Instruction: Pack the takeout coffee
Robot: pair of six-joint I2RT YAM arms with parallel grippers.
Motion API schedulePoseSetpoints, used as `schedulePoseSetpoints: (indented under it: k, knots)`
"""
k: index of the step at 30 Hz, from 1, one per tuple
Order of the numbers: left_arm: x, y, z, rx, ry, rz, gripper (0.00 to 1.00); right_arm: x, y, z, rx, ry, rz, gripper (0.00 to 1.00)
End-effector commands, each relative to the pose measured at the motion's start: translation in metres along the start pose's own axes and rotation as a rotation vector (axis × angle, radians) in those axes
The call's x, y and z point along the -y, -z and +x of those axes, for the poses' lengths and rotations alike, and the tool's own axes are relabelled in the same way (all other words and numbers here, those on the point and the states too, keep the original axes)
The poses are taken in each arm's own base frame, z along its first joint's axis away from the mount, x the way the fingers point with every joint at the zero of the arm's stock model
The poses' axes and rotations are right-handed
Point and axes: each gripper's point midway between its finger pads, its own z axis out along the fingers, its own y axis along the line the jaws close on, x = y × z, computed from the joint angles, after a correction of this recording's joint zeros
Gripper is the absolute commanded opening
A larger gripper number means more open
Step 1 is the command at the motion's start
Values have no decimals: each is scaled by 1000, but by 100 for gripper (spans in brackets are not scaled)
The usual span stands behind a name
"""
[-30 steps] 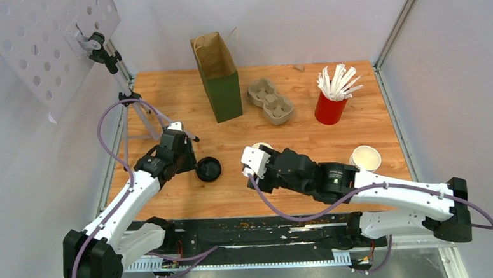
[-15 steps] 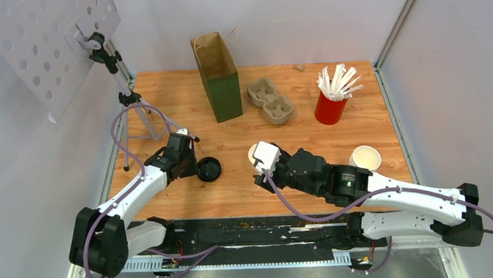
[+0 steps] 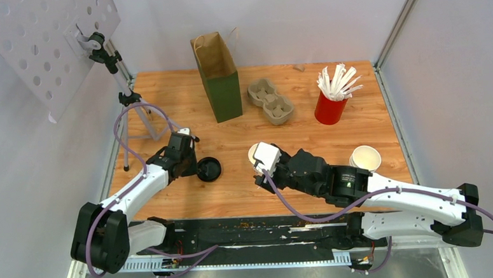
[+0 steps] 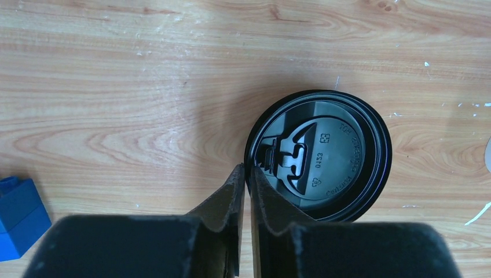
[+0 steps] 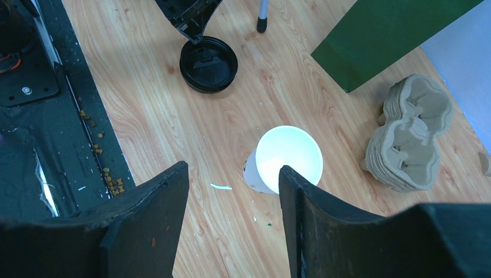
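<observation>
Judged the main hazard at the left gripper (image 4: 246, 174): found closed down to a slit across the near rim of the black lid (image 4: 318, 153), one tip outside the rim, the other just inside, biting only that thin edge. Expect, with so shallow a bite, a slip or swing of the lid on lifting, or a skid across the wooden table (image 3: 227, 191) instead of a lift. Cannot confirm firmness of the pinch. Second hazard at the right gripper (image 5: 231, 171): found spread wide, holding nothing, poised above the nearer cup (image 5: 288, 157) without touching it. Expect a light, empty paper cup to tip or crumple under an off-centre or hard closure, and a lid pressed on askew to buckle the mouth. Noted both arms working close together near mid-table; possible knock during lidding. Recorded the nearer cup upright near mid-table, a little to the right of the lid: white, open-topped, clean and empty inside, a trace of dark print low on its side. Recorded the second cup (image 3: 366, 158) well apart at the right edge, likewise open and unlidded. Saw only one lid. Logged the grey carrier (image 3: 270, 101), the brown-and-green paper bag (image 3: 224, 92) and the red cup of stirrers (image 3: 330, 106) at the far side, none holding a coffee cup; packing judged barely begun.
</observation>
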Motion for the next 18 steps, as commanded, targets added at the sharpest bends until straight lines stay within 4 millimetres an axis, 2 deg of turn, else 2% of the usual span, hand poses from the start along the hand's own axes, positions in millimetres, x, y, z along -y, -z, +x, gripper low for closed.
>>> schedulePoseSetpoints:
  k: [1,6,13,18]
  knots:
    - [7,3,-14,47,-10,38,12,1,2,-8,44,-27,9,58]
    - [14,8,-17,45,-16,70,0,0,2,-8,44,-29,9,58]
    - [18,19,-22,53,-15,88,0,-3,0,-8,51,-47,-6,58]
    - [31,33,-30,73,-4,162,0,-5,-2,-6,53,-59,-8,58]
